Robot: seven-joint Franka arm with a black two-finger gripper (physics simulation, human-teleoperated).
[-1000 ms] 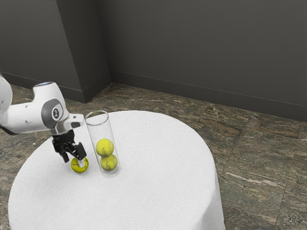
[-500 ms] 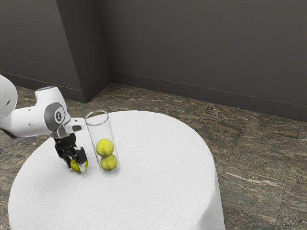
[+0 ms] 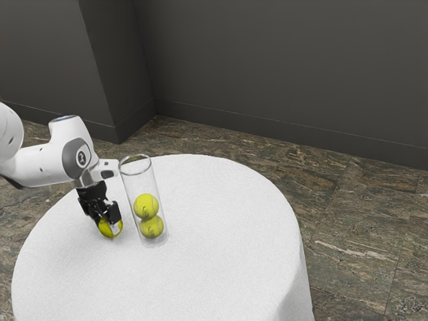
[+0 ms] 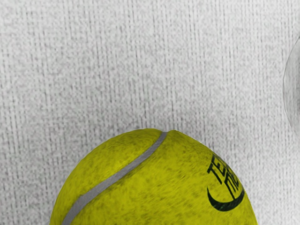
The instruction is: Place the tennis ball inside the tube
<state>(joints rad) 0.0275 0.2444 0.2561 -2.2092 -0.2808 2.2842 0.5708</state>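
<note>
Pinching the tennis ball (image 4: 154, 187) from two opposite sides, the fingers of the gripper (image 3: 109, 227) keep it centred, presumably so that it cannot roll out. The ball is beside the clear tube (image 3: 142, 182), at or close above the white tablecloth (image 3: 221, 241); exact clearance cannot be determined. The tube stands upright, mouth up, and holds two stacked balls (image 3: 146, 206), with space above them. Insertion likely requires a lift above the rim, then alignment; contact could tip the tube.
</note>
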